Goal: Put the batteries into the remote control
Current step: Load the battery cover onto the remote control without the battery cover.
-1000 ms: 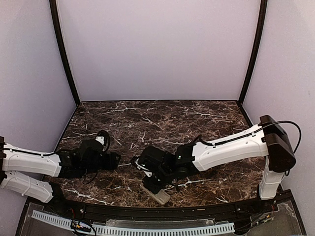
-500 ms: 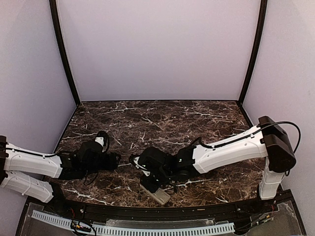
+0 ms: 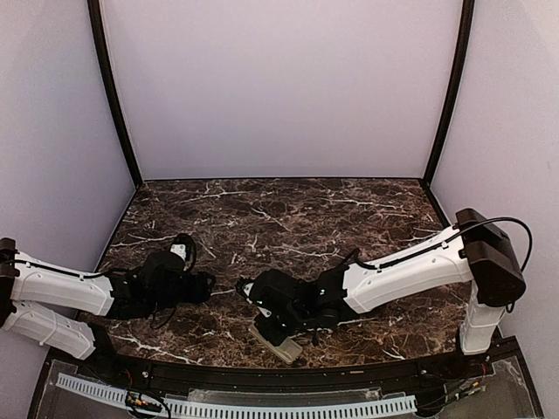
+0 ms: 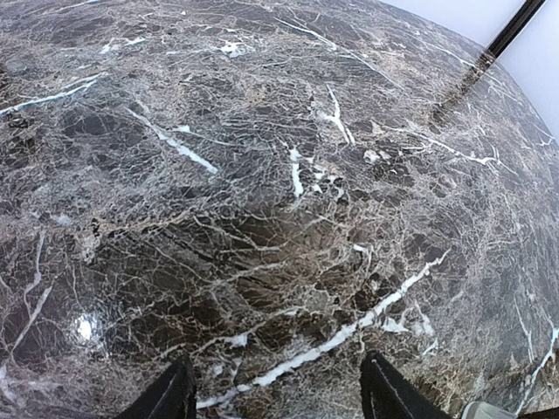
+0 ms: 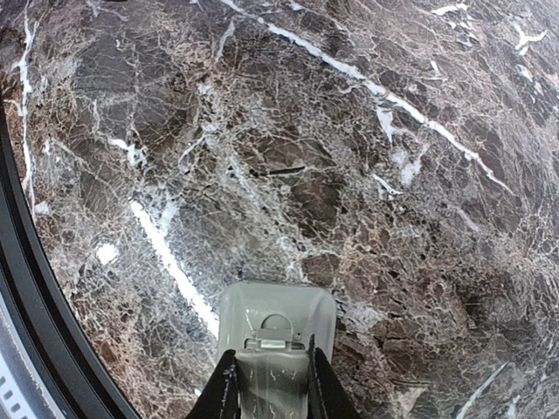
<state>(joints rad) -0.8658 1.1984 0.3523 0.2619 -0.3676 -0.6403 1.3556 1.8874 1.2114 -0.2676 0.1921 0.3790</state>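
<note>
Right gripper [image 5: 269, 360] is pinched narrow on the wrist-side end of the remote control [image 5: 275, 316]. It's grey back up, long axis running straight out from the fingers, down by the front edge of the table [image 3: 349, 218]. Left gripper [image 4: 275, 388] hangs wide open over the marble just to the left, holding nothing. Batteries? Can't spot any in any view, so no telling which arm is nearer them.

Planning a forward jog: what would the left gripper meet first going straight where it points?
Likely the marble tabletop: its wrist view shows bare stone past the open left gripper. From above, the right arm lies close ahead, so depth is uncertain.
</note>
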